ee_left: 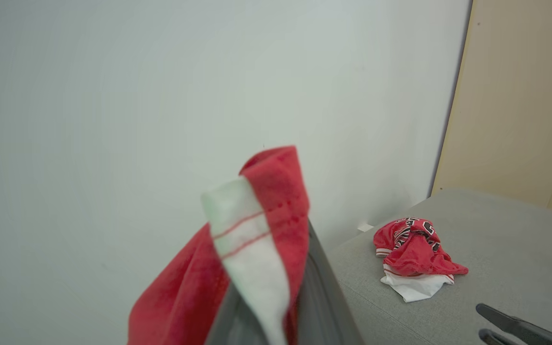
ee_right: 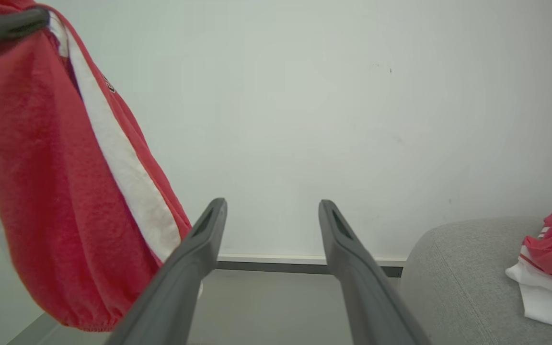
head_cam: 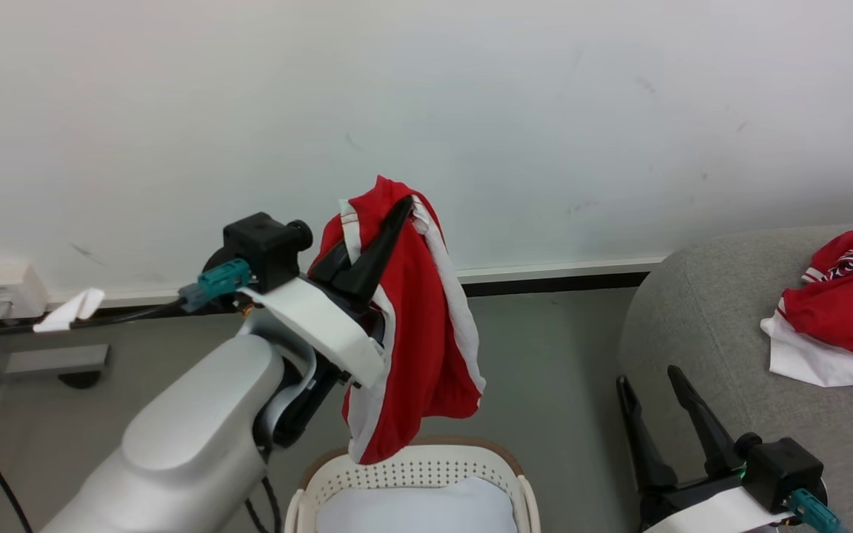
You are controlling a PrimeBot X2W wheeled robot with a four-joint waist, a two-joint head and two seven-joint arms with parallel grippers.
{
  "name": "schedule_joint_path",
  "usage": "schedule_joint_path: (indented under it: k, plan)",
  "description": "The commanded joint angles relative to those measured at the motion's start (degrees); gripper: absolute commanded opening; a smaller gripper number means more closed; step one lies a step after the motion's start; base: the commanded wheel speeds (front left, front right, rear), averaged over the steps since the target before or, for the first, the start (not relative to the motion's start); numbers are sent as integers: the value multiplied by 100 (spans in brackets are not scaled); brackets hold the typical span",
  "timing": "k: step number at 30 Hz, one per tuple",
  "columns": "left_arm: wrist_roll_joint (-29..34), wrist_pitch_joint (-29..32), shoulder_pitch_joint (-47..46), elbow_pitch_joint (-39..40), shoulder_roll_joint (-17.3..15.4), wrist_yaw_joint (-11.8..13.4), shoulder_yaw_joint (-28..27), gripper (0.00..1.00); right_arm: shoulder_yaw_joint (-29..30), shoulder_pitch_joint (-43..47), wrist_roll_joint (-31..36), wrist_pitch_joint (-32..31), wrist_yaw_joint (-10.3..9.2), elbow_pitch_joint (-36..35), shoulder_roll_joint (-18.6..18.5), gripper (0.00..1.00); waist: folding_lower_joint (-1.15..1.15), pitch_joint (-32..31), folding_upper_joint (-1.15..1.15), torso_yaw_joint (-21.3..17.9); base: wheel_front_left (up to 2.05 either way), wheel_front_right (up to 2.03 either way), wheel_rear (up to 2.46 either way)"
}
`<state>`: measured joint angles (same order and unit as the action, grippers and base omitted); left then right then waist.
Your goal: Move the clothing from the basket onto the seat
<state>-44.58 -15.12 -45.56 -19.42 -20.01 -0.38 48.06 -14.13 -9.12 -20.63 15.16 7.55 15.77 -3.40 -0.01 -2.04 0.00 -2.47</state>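
Open floor between shorts [head_cam: 419, 318] and sofa [head_cam: 693, 326]

I see red shorts [head_cam: 415, 333] with white stripes hanging at centre frame from my left gripper [head_cam: 403, 206], above the cream basket [head_cam: 441, 474] at bottom centre. The crumpled red jersey [head_cam: 852, 296] and white garment [head_cam: 811, 360] lie on the grey seat [head_cam: 693, 318] at right.

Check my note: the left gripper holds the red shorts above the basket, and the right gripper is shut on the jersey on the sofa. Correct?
One error. The left gripper holds the red shorts above the basket, but the right gripper is open and empty; the jersey lies free on the sofa, as the right wrist view shows.
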Motion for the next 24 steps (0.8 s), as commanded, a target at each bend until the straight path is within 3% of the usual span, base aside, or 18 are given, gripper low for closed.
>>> schedule_joint_path:
  k: [1, 12, 24]
  plan:
    - [13, -3, 45, 33, -45, 29, -29, 0, -16, 84, 12, -2, -13, 10, 0, 100, 1, -1, 0, -7, 0, 0, 0]
    - [1, -4, 330, 349, -82, 149, -1, 0, -335, -50, 33, -2, -13, 11, -66, 100, 1, 50, 0, -7, 0, 0, 0]
    - [115, 41, 446, 356, 234, 2, 389, 0, -1437, -566, 143, -2, -13, 676, -212, 100, 1, -14, 0, 309, 0, 0, 0]
